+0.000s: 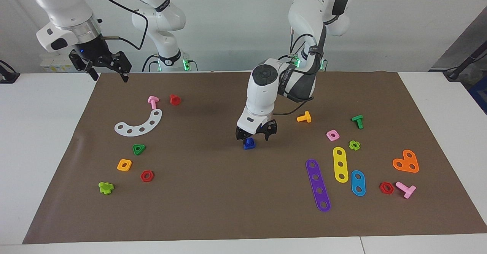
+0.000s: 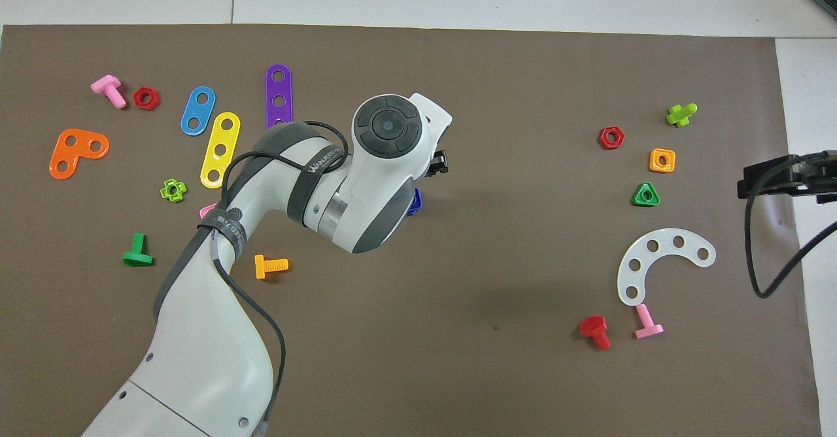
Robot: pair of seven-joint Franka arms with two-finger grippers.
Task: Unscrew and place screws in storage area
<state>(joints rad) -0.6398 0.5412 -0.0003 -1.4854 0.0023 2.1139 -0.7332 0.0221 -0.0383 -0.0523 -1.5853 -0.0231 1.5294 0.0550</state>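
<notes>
1. Brown mat [image 1: 213,208] spread over a white tabletop [image 1: 38,140], strewn with coloured toy parts.
2. Near the mat's middle: small dark-blue bolt [image 1: 249,143], standing shank up in a dark-blue square nut, on the mat.
3. Left gripper [image 1: 254,134] lowered over that bolt, fingers apart; cannot tell whether touching. Mostly hidden under the arm in the overhead view.
4. Right gripper [image 1: 108,75] waiting in the air above the middle of the mat's edge at the right arm's end; fingers spread, holding nothing.
5. Toward the left arm's end: orange bolt [image 1: 304,117], green bolt [image 1: 357,121], purple strip [image 1: 318,185].
6. Toward the right arm's end: white curved plate [image 1: 139,124], red bolt [image 1: 174,99].
</notes>
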